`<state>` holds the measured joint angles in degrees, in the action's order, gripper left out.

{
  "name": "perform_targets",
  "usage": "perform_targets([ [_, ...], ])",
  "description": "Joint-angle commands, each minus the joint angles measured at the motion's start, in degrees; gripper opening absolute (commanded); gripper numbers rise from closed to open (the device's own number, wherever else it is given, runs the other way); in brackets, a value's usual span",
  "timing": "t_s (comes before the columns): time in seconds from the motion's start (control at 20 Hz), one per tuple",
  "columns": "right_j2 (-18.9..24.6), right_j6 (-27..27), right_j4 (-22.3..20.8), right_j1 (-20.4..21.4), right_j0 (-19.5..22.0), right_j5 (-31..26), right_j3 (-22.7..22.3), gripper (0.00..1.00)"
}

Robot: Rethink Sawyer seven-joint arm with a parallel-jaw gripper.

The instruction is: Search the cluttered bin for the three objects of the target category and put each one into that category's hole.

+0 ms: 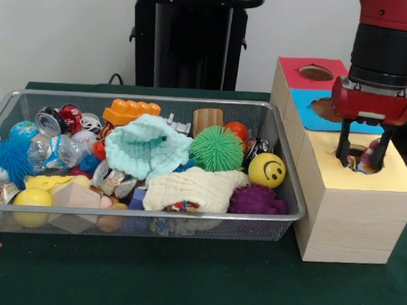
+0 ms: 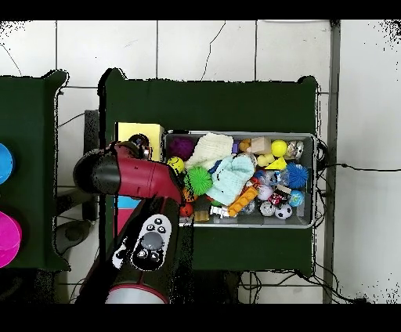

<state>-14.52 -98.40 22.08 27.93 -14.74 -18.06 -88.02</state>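
Observation:
My gripper (image 1: 361, 156) hangs over the hole (image 1: 356, 153) in the yellow top of the largest wooden box (image 1: 353, 206), fingertips down at the opening. The fingers (image 1: 343, 144) stand apart with dark hole showing between them, so it looks open. A white wad with coloured patches (image 1: 369, 160) sits in the hole against the right finger. The wire-mesh bin (image 1: 145, 99) lies left of the box, full of clutter. Another patch-printed wad (image 1: 183, 207) peeks out under the cream knitted cloth (image 1: 198, 186) at the bin's front. In the overhead view the arm covers the gripper (image 2: 141, 146) above the yellow box (image 2: 133, 129).
The blue-topped box (image 1: 307, 110) and red-topped box (image 1: 295, 70) stand behind the yellow one. The bin holds a mint knitted cloth (image 1: 150, 147), green (image 1: 217, 148) and purple (image 1: 255, 199) spiky balls, a yellow smiley ball (image 1: 267, 170), cans and blocks. It also shows in the overhead view (image 2: 239, 135).

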Motion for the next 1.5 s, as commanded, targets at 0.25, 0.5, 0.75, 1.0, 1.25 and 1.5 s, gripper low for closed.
perform_targets([
  [0.25, -5.1, -9.9, -3.6, 2.5, -0.8, -3.2, -3.7, 1.0],
  [0.5, -7.4, -9.5, -3.9, 2.6, -1.8, -5.4, -2.5, 1.0],
  [0.75, -5.1, -8.3, -3.4, 3.2, -0.1, -5.6, -2.9, 0.0],
  [1.0, -5.6, -8.5, -4.4, 3.3, 0.0, -5.5, -2.8, 0.0],
  [1.25, -5.2, -7.7, -4.8, 4.0, 0.6, -3.9, -3.4, 0.0],
  [1.5, -5.8, -6.4, -5.7, 4.4, 1.6, -5.0, -3.0, 0.0],
])
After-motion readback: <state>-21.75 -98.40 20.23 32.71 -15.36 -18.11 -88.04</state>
